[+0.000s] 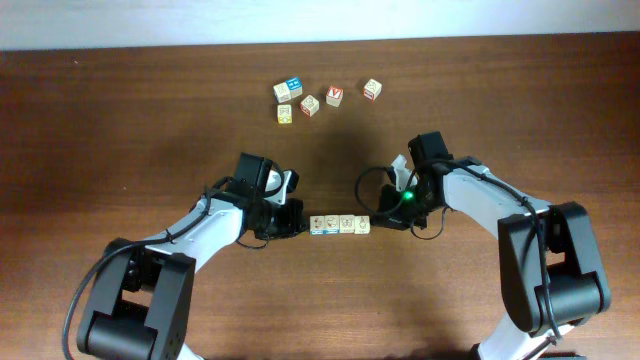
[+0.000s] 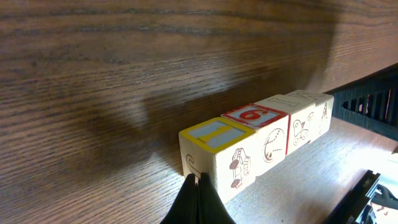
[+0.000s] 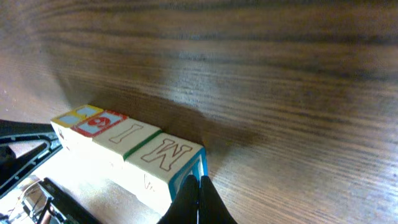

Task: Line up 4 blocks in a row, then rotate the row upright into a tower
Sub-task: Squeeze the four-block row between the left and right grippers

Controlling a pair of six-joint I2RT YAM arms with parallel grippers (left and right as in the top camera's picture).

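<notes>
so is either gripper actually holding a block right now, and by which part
Neither grips anything. Both are shut: the left gripper touches the yellow-topped end block, the right gripper the M block at the other end.

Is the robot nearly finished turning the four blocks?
Looks done: the four blocks sit in one tight row. In hand: the left end effector and right end effector, both shut, touch one end each. Left: the turn itself; whether it has started can't be told.

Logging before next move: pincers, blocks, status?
Left pincer shut, right pincer shut, at row ends. Four blocks in line between. Spare cubes far off.
</notes>
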